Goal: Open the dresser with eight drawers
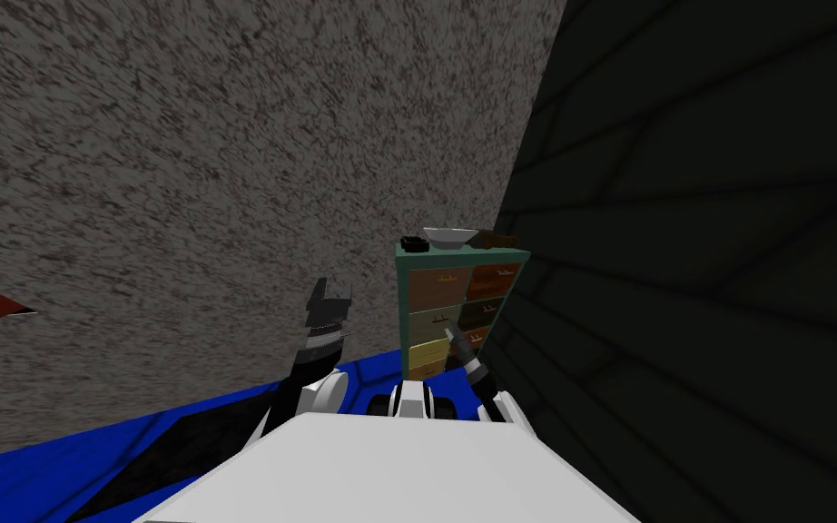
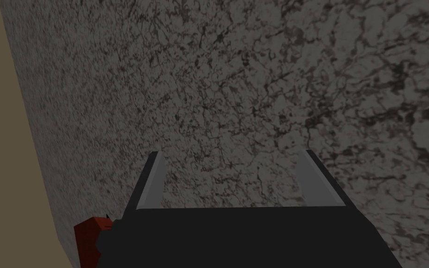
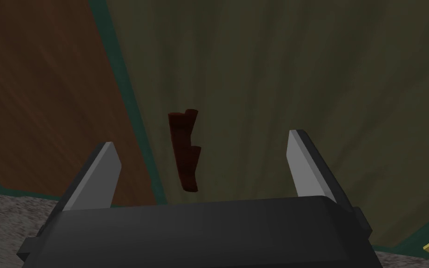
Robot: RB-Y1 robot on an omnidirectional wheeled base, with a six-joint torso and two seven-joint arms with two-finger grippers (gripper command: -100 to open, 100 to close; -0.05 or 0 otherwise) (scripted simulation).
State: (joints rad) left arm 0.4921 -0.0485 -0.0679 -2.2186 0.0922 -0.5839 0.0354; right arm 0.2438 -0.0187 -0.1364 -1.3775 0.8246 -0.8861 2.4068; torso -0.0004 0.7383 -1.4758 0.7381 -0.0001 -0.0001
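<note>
The task object, a green-framed dresser with multicoloured drawer fronts (image 1: 439, 289), stands upright against the speckled grey wall (image 1: 181, 163), directly ahead of the robot and slightly to its right; a white bowl (image 1: 450, 238) rests on its top. The right hand (image 3: 202, 142) is the nearer hand: it is extended to the olive-green drawer front (image 3: 302, 70) in the dresser's left column, below the brown drawer front (image 3: 46, 93). Its fingers are spread and grasp nothing. The dark brown bar handle (image 3: 184, 153) of the olive-green drawer lies straight ahead of this hand, within the gap between the fingers, offset toward the finger on the brown-drawer side. The handle's long axis runs crosswise to the line joining the two fingers, so closing should pinch it across its narrow width. Whether the fingertips have reached the handle's depth cannot be determined; a short advance probably remains. The left hand (image 2: 231, 154) is raised at the robot's left, well apart from the dresser, fingers released.
</note>
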